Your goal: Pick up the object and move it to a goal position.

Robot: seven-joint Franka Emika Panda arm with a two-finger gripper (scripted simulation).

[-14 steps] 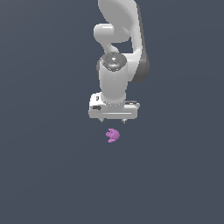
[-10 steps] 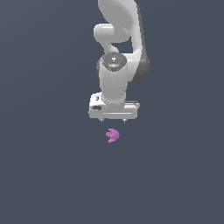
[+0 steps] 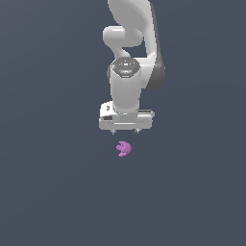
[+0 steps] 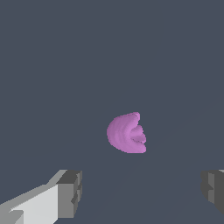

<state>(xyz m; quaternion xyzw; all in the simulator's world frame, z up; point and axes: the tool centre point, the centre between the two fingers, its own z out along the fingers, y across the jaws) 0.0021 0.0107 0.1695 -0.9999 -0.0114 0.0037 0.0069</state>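
Observation:
The object (image 3: 124, 149) is a small magenta-purple lumpy rounded piece with a notch in one side. It lies on the dark grey floor just in front of and below the white gripper (image 3: 125, 130). In the wrist view the object (image 4: 126, 133) sits ahead of the fingers, between their lines. The gripper (image 4: 142, 192) is open and empty, its two grey fingertips (image 4: 70, 194) set wide apart. The gripper hangs above the floor and does not touch the object.
The white arm (image 3: 132, 57) rises behind the gripper toward the top of the exterior view. Flat dark grey floor (image 3: 53, 182) surrounds the object on all sides.

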